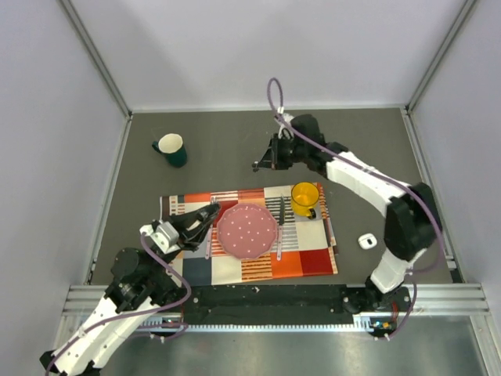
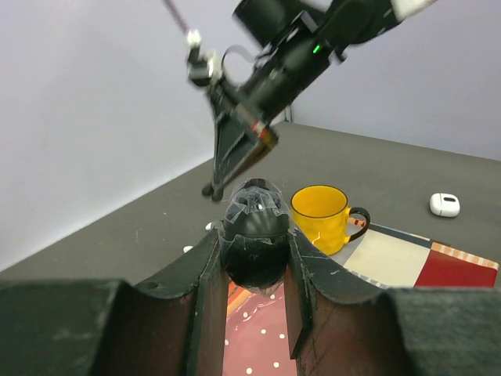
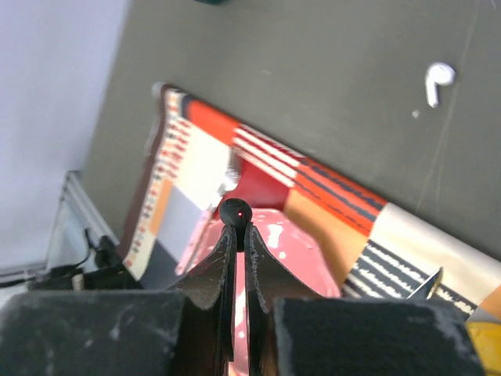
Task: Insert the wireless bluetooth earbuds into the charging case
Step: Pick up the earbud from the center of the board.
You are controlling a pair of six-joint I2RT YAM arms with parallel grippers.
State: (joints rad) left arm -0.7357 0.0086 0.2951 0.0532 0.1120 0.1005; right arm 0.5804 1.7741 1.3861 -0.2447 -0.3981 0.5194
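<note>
The white charging case [image 1: 366,241] lies on the dark table right of the placemat; it also shows in the left wrist view [image 2: 444,205]. One white earbud [image 3: 438,78] lies on the bare table beyond the mat's far edge. Two small white bits [image 2: 210,226] on the table may be the earbuds. My left gripper [image 1: 205,219] [image 2: 254,254] is shut on a black oval object [image 2: 254,227] above the pink plate's left side. My right gripper [image 1: 258,164] [image 3: 236,229] is raised over the table behind the mat, shut.
A patterned placemat [image 1: 301,262] holds a pink dotted plate [image 1: 247,230], a yellow mug [image 1: 305,197] [image 2: 321,215] and a knife [image 1: 281,215]. A green mug [image 1: 171,149] stands at the back left. Walls enclose the table on three sides.
</note>
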